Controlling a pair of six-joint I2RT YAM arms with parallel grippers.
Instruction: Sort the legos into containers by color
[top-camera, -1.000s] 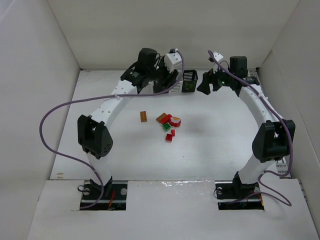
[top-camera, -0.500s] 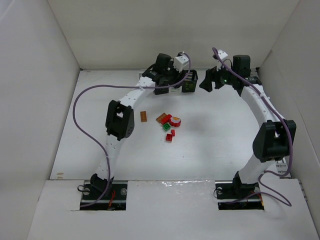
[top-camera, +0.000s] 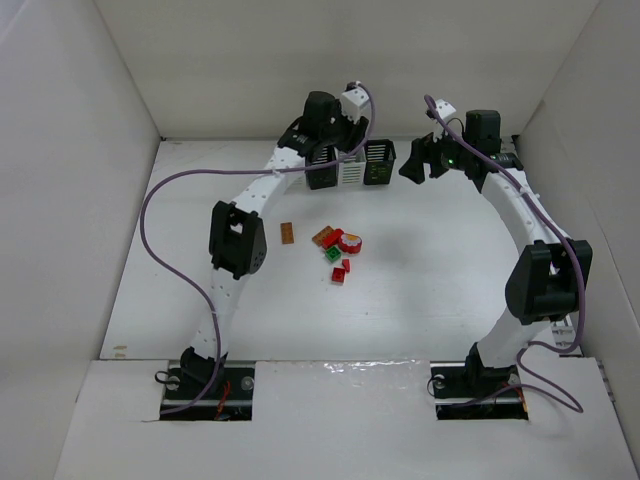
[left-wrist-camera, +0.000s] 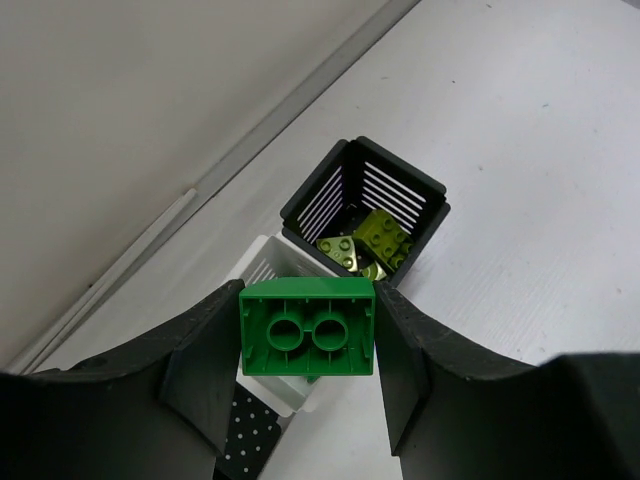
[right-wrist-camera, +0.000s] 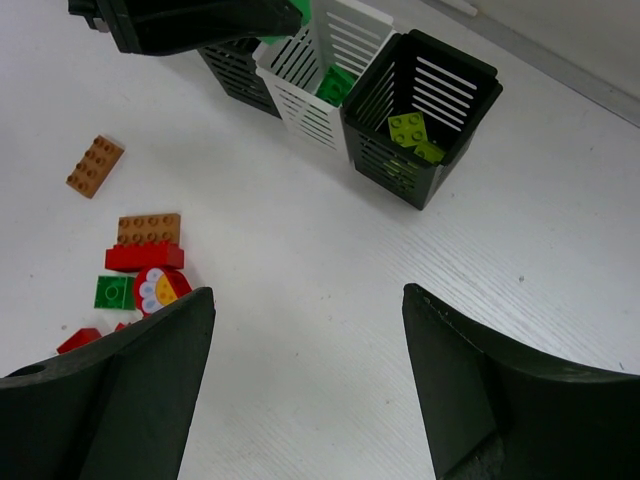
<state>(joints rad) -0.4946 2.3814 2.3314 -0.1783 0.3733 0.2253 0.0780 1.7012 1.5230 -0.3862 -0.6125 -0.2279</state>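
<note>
My left gripper (left-wrist-camera: 307, 312) is shut on a green lego (left-wrist-camera: 306, 345), its hollow underside facing the camera. It hangs over the white container (left-wrist-camera: 262, 268), next to the black container (left-wrist-camera: 400, 190) that holds yellow-green legos (left-wrist-camera: 380, 232). From above, the left gripper (top-camera: 328, 152) sits over the row of containers (top-camera: 350, 170). My right gripper (top-camera: 412, 166) is open and empty, just right of the row. Loose legos lie mid-table: an orange one (top-camera: 287, 233), a red cluster (top-camera: 340, 240) and a green one (top-camera: 332, 254).
In the right wrist view the white container (right-wrist-camera: 300, 80) holds a green brick (right-wrist-camera: 335, 85) and the black container (right-wrist-camera: 425, 100) holds yellow-green ones. A red round piece (right-wrist-camera: 160, 290) lies among the loose bricks. White walls enclose the table (top-camera: 450, 280).
The left arm folded its elbow inward and carried the green lego along the row of containers. The right gripper shifted slightly at first, then held still.
</note>
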